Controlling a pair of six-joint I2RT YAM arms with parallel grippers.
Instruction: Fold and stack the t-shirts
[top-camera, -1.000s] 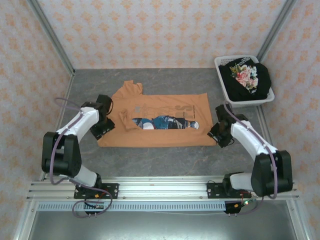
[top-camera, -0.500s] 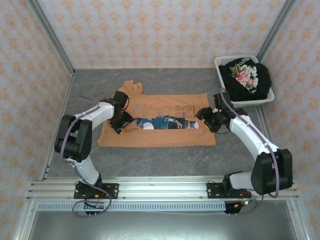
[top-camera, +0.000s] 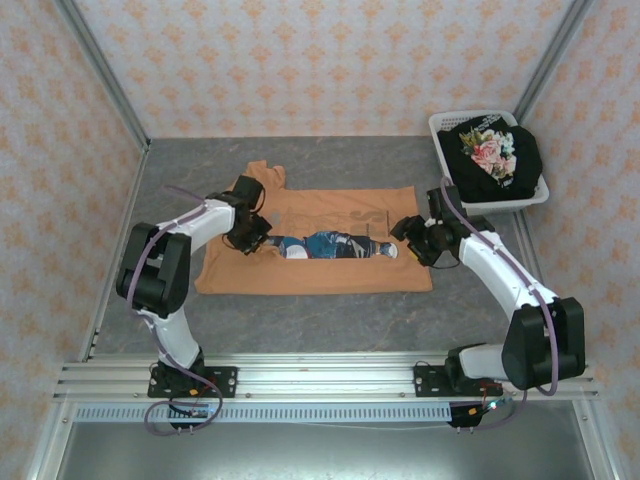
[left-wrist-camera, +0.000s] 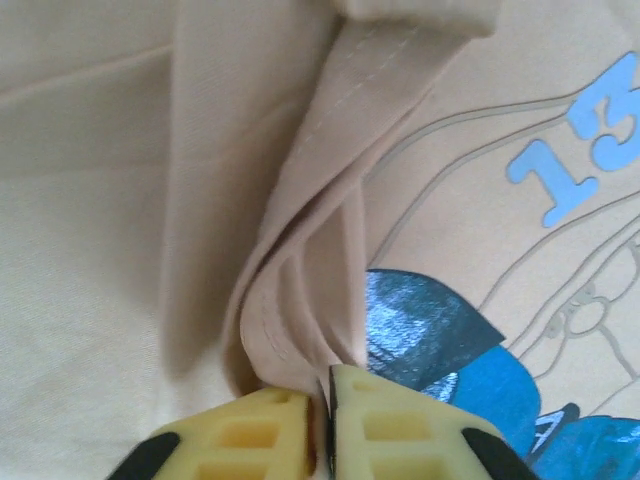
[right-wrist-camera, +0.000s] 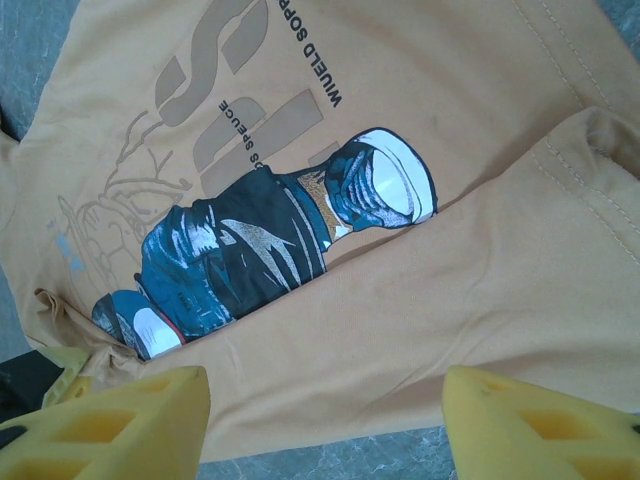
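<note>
The orange t-shirt (top-camera: 320, 275) lies flat on the grey table, its near long edge folded up over part of the blue-and-white print (top-camera: 330, 245). My left gripper (top-camera: 254, 237) is at the shirt's left end, shut on a bunched fold of orange cloth (left-wrist-camera: 300, 300) beside the print; its yellow tips (left-wrist-camera: 322, 405) meet with cloth pinched between. My right gripper (top-camera: 411, 240) hovers open over the shirt's right end, its fingertips (right-wrist-camera: 120, 420) wide apart above the folded flap (right-wrist-camera: 450, 280). The black t-shirt with pink flowers (top-camera: 495, 155) lies in the basket.
The white plastic laundry basket (top-camera: 446, 124) stands at the back right corner. Bare grey table (top-camera: 330, 320) runs between the shirt and the aluminium rail (top-camera: 320, 380) at the front. Patterned walls close in the sides and back.
Both grippers moved inward from the shirt's outer ends onto it. The left one closed on a fold at the left end; in the last half second only the left gripper shifted.
</note>
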